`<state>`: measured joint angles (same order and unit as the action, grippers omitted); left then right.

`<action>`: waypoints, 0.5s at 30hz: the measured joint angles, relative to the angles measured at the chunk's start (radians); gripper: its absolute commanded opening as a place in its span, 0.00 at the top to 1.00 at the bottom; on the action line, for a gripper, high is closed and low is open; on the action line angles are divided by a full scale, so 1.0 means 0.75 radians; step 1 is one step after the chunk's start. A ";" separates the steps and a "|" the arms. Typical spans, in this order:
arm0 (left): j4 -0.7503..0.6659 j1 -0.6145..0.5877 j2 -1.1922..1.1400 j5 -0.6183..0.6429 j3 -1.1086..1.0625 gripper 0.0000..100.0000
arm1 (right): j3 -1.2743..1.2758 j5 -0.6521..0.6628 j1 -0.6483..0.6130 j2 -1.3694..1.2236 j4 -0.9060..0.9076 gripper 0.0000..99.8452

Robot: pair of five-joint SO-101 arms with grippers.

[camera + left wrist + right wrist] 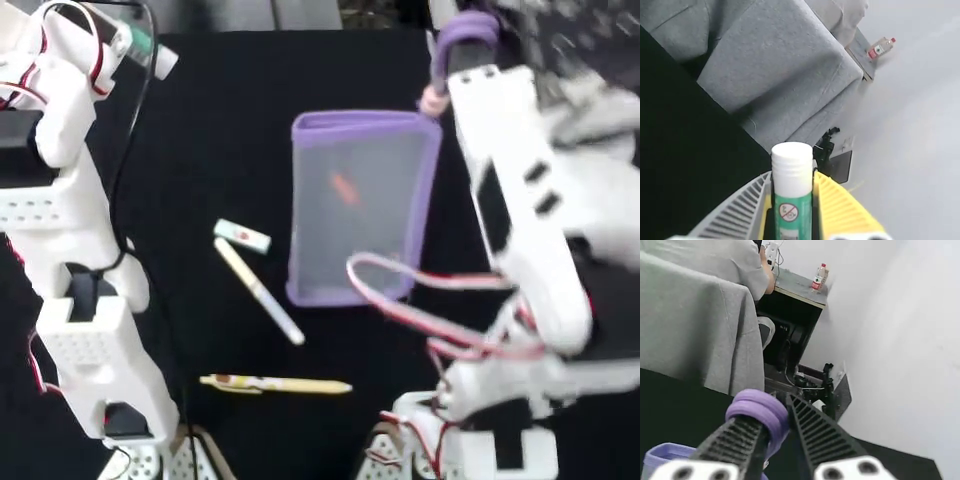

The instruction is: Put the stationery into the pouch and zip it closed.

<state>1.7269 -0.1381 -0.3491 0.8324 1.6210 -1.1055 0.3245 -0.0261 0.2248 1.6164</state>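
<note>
1. The left hand (791, 176) is closed around a glue stick (791, 165). The stick's white cap is seen standing out past the fingertips.
2. This hand is held over the far corner of the black desk (220, 120), well apart from the other stationery.
3. The right hand (774, 412) is clamped on the purple strap (756, 412) of the pouch (360, 205), with the strap pinched between the two black fingers.
4. The pouch is held up by its strap and stretches from the right hand back towards that arm's base. The strap corner is the part nearest the hand.
5. A small orange item (345, 187) is seen through the mesh inside the pouch; what it is cannot be told. Whether the zip is open cannot be told either.
6. Three things are left on the desk on the side of the pouch towards the left hand.
   - A small block (242, 236) lies near the pouch.
   - A white pen (260, 292) lies slanted just beside the block.
   - A yellow pen (275, 384) lies nearer the arm bases, farthest from both hands.
7. A red-and-white cable (385, 285) from the right arm is looped across the pouch corner that lies away from the right hand.
8. Grey cloth (775, 65) is seen past the desk's far edge, beyond both hands. A bottle (818, 277) stands on a small table farther off.
</note>
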 measured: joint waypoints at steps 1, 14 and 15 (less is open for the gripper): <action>0.000 0.014 0.000 0.000 0.000 0.97 | 0.000 -0.027 0.000 0.025 0.025 0.99; 0.039 0.317 0.000 -0.004 0.000 0.97 | -0.008 -0.096 0.000 0.250 0.141 0.99; 0.039 0.348 0.000 -0.018 0.000 0.97 | -0.008 -0.096 0.000 0.264 0.141 0.99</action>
<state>1.7561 0.1227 -0.3491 0.8186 1.6210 -1.1116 0.2524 -0.0261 0.4227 1.7223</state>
